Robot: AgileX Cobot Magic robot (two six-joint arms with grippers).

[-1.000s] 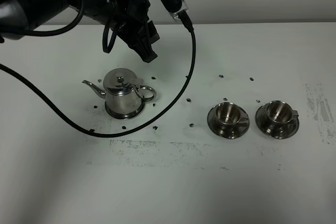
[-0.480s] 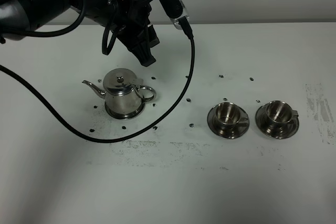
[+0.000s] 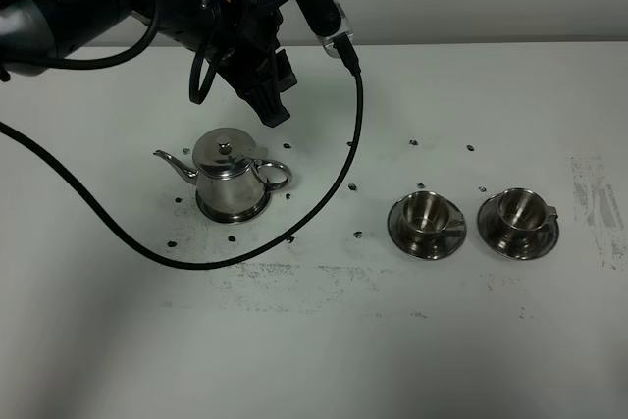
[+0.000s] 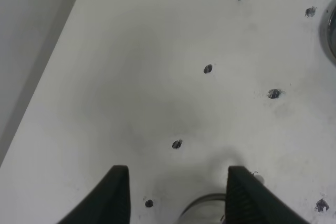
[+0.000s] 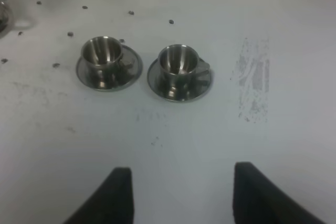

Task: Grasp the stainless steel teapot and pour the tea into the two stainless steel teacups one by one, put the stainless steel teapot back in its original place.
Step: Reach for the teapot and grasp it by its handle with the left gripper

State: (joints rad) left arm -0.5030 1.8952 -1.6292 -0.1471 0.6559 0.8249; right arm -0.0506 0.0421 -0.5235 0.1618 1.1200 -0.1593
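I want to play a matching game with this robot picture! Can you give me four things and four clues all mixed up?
Things:
1. teapot
2. left gripper
3. teacup nearest the teapot
4. cable

Clues:
a. open, up in the air behind the pot
b. black, curving across the table
c. on a round coaster, spout pointing left in the high view
d. on a small saucer, beside its twin

Pairs: 1-c, 2-a, 3-d, 4-b
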